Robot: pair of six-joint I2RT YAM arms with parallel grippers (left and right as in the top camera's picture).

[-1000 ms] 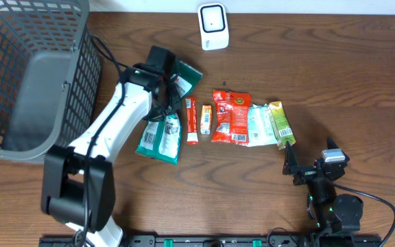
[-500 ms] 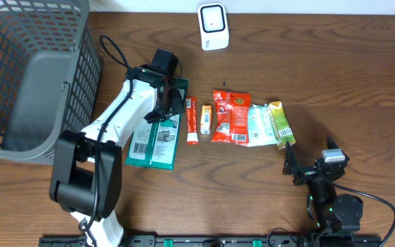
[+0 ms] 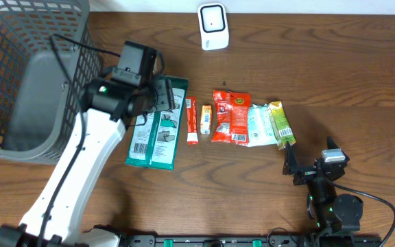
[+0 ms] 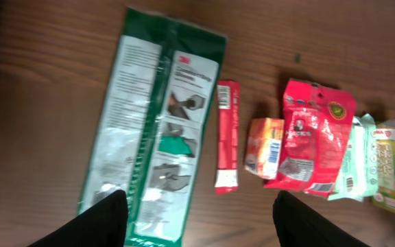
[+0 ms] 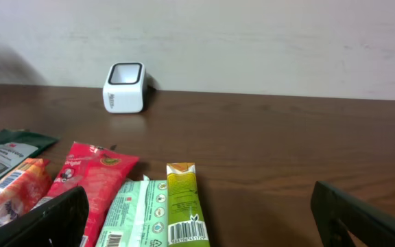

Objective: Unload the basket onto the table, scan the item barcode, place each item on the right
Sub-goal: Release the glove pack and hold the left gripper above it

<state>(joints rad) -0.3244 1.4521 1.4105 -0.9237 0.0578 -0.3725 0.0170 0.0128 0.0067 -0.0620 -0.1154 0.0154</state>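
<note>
The item, a long green and white packet (image 3: 158,127), lies flat on the table left of the row of snacks; its printed side faces up in the left wrist view (image 4: 156,130). My left gripper (image 3: 158,98) hangs open above the packet's far end, with nothing between its fingers (image 4: 98,223). The white barcode scanner (image 3: 213,26) stands at the table's far edge and also shows in the right wrist view (image 5: 124,87). My right gripper (image 3: 309,154) rests open near the front right, apart from everything.
A grey mesh basket (image 3: 26,75) fills the far left. To the packet's right lie a red stick (image 3: 191,120), an orange pack (image 3: 206,118), a red pouch (image 3: 230,116), a mint pack (image 3: 258,125) and a yellow-green pack (image 3: 280,123).
My left gripper has opened and let go of the green packet, which now lies flat. The left arm has lifted and swung left. The right arm has not moved.
</note>
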